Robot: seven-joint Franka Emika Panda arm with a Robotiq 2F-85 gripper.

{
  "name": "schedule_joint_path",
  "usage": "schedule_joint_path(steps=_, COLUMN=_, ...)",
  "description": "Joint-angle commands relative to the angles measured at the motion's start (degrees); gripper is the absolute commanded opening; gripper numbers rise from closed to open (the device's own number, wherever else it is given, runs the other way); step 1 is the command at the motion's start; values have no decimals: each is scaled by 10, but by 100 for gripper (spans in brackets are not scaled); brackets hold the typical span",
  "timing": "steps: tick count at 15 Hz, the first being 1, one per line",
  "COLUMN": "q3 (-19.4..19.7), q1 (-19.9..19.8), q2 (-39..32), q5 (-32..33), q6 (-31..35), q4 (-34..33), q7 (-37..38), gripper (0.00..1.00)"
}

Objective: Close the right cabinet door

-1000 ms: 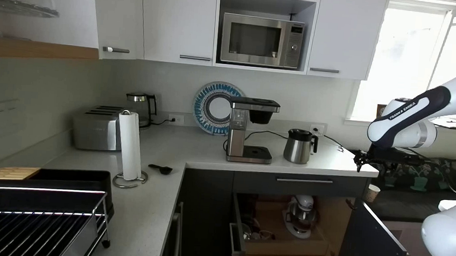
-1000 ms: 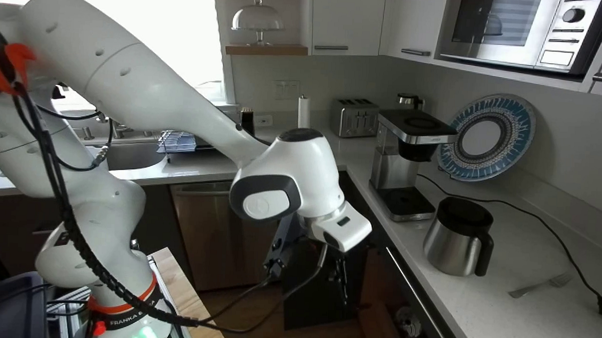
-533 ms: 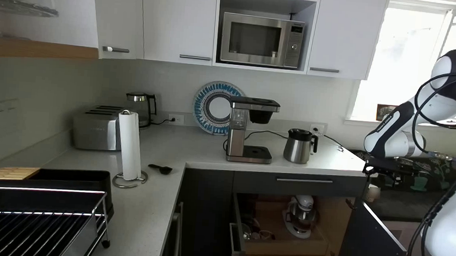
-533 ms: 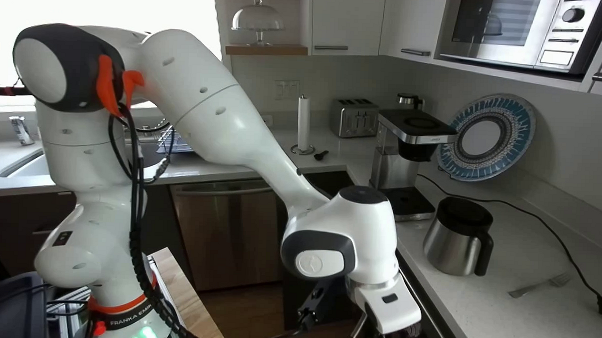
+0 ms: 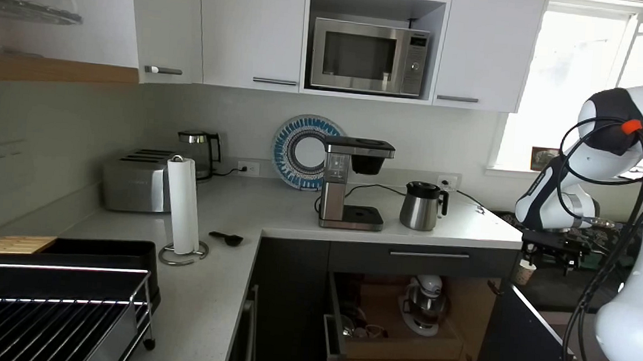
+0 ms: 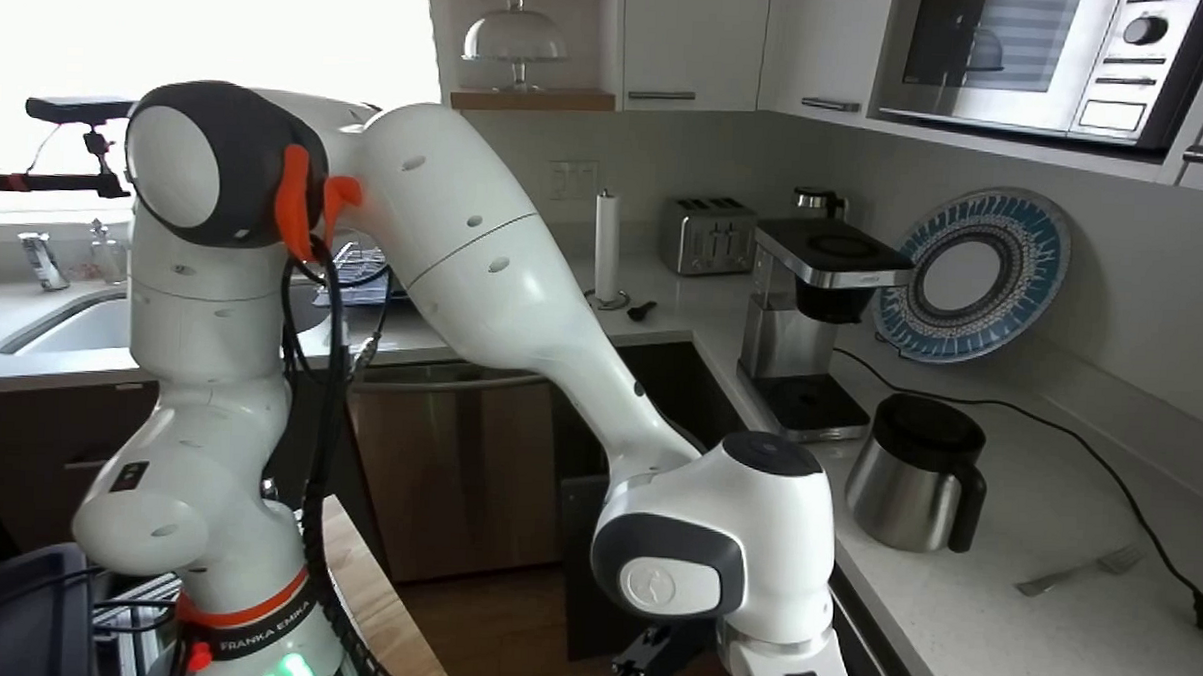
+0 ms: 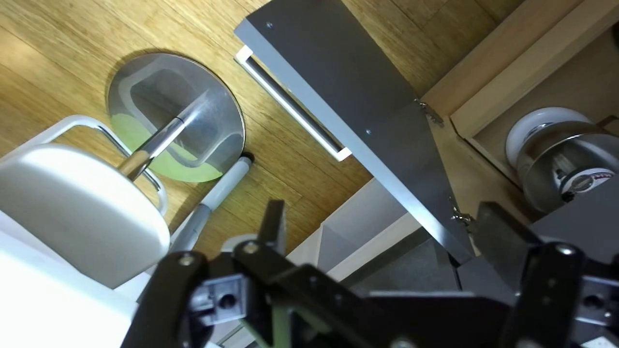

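Note:
The right cabinet door (image 5: 519,341) is a charcoal-grey panel standing swung out from the base cabinet in an exterior view. In the wrist view the door (image 7: 358,92) shows its inner face, top edge and bar handle (image 7: 292,104), with hinges joining it to the cabinet side. My gripper (image 5: 548,260) hangs beside the counter's end, above the door's hinge side and apart from it. In the wrist view its fingers (image 7: 387,220) are wide apart with nothing between them. In an exterior view the gripper (image 6: 640,665) is partly cut off by the bottom edge.
The left door (image 5: 335,328) also stands open. A stand mixer (image 5: 426,304) sits on a pull-out shelf. A carafe (image 5: 424,207) stands near the counter's end. A paper cup (image 5: 524,272) is behind the gripper. A stool's round metal base (image 7: 176,116) is on the floor.
The arm has swung and bent, its elbow coming into view. The gripper has moved down near the counter's end, closer to the camera in an exterior view. The door has not moved.

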State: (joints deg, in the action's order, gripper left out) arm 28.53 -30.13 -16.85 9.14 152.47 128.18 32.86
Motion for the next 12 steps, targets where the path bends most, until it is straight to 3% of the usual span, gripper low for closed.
schedule_joint_path(steps=1, q3=24, q1=25, q2=-4, q5=-18, q6=1, q4=-1, q7=-12, gripper=100)
schedule_joint_path(steps=5, q3=38, q1=25, q2=-44, q5=-36, q6=12, q4=-20, q7=7, gripper=100)
schedule_joint_path(steps=12, q3=56, q1=-11, q2=-175, q5=-164, q6=-12, q4=-95, q7=35, gripper=100)
